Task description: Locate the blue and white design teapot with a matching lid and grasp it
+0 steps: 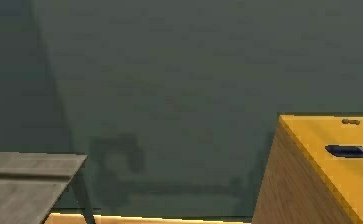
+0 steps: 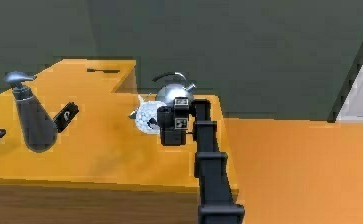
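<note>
On orange counter (image 2: 99,150) | teapot (image 2: 168,96): round, white-bluish | pincer (image 2: 159,122) near it, hold: cannot tell

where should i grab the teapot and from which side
Probably the round body of the teapot: the arched handle belongs to the silver kettle behind it. Come from above, from the table's near side, where the gripper is; the table's far edge lies close behind the teapot.

A dull grey-green wall (image 1: 169,70) stands behind a yellow wooden counter (image 1: 309,170), a grey table (image 1: 29,172) and orange floor (image 2: 299,165).
</note>
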